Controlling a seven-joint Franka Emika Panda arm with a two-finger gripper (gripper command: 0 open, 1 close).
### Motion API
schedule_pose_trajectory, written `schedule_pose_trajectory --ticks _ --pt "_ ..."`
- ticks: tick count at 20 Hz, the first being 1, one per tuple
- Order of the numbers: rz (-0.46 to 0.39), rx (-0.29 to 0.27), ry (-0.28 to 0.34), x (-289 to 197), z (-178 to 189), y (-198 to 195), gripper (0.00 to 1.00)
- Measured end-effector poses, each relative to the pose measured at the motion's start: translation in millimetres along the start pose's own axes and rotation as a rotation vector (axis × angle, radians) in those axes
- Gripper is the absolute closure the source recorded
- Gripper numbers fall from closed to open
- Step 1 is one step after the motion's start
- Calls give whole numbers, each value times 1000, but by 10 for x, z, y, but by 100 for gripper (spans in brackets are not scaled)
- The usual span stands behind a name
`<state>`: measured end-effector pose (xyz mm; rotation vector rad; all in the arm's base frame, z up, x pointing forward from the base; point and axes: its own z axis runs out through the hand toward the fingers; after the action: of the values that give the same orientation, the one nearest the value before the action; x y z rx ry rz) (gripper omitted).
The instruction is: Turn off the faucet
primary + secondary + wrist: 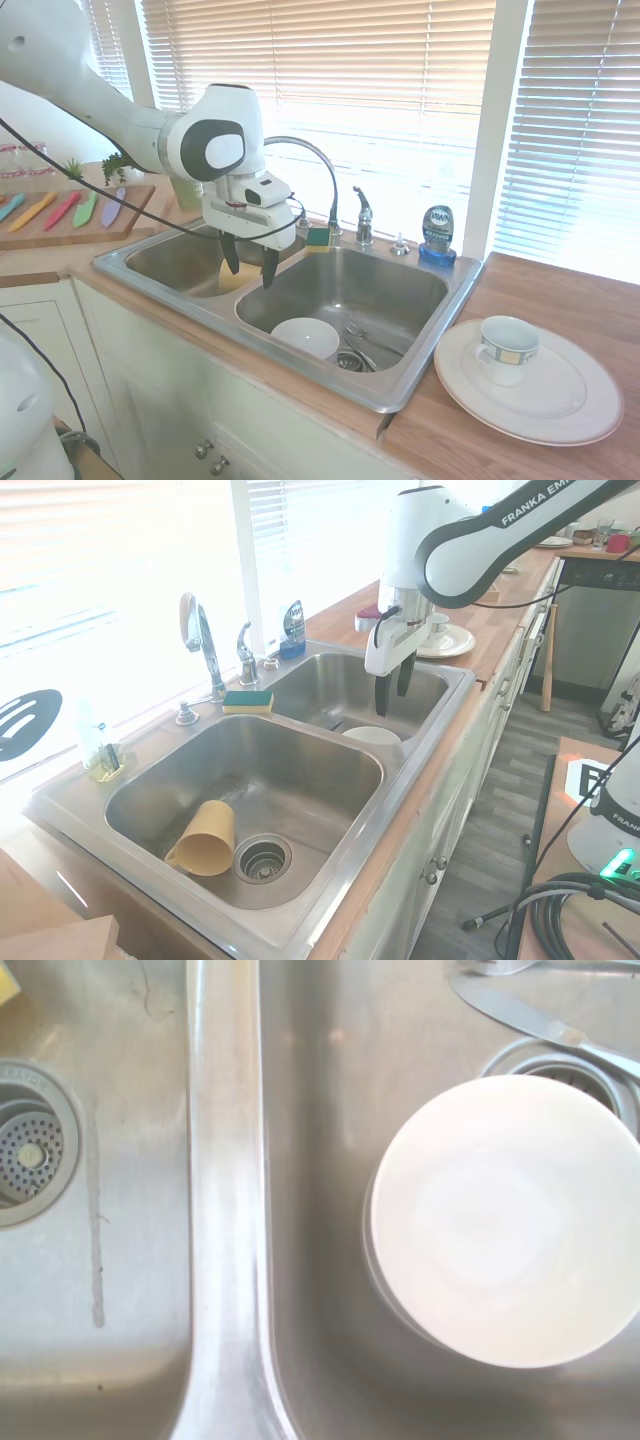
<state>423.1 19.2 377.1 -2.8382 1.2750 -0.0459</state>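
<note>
shiny chrome faucet (318,170) with a tall thin arched gooseneck spout, mounted on the back ledge of the stainless steel double sink (420,375), at about 12 o'clock from the divider between the two basins. beside it, a short separate chrome lever handle (362,213) (standing upright, apart from the spout). no water seen leaving the spout tip.

white arm's two-finger gripper (250,264) hanging over the sink divider, dark fingers pointing down, spread apart and holding nothing, well short of the lever handle.

yellow-and-green sponge (247,701) lying on the ledge just at the faucet's base. blue dish-soap bottle (438,235) at 3 o'clock from the lever in the first exterior view. round white bowl (505,1218) upright in the basin under the gripper, near its drain. yellow plastic cup (204,838) on its side in the other basin, by its drain strainer.
</note>
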Motion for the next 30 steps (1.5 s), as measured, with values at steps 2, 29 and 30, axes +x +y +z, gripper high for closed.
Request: schedule_pose_trajectory --ticks 2,29,30 --pt "-6 -5 5 2 3 1 100" --pt "-13 37 61 94 -77 -69 100" --pt "-15 52 71 110 -99 -107 100"
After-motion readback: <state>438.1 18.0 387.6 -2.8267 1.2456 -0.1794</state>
